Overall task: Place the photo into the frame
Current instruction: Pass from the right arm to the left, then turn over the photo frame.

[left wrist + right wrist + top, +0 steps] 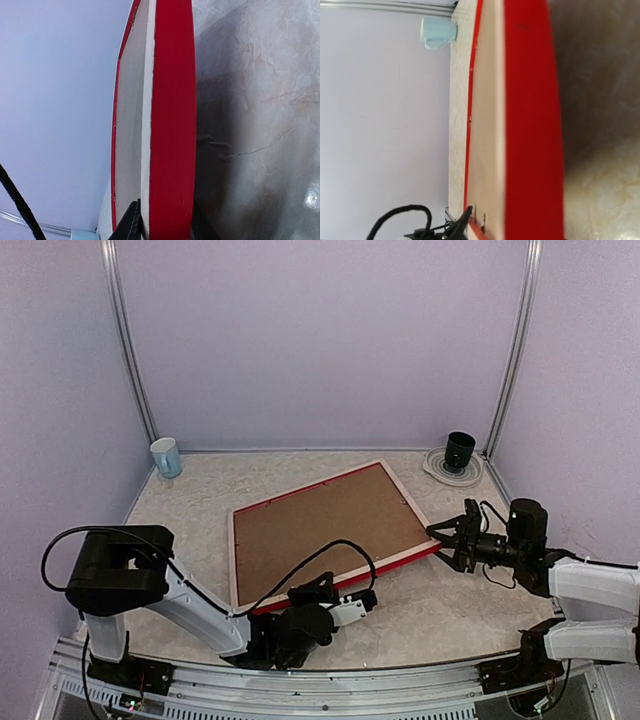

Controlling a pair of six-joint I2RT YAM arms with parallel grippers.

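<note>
Left hand [368, 597] low and level, fingers [131, 227] astride frame [233, 560] rail

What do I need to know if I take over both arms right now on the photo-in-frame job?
The left gripper is shut on the near rail of the frame.
The right gripper is at the frame's right corner with its jaws apart; contact is unclear.
The frame is back up, its near edge raised off the table, with the brown backing board in it.
The photo shows in no view, so I cannot tell whether it sits under the board.
Left to do: confirm the photo is inside, then lower the frame, release and back off.
</note>
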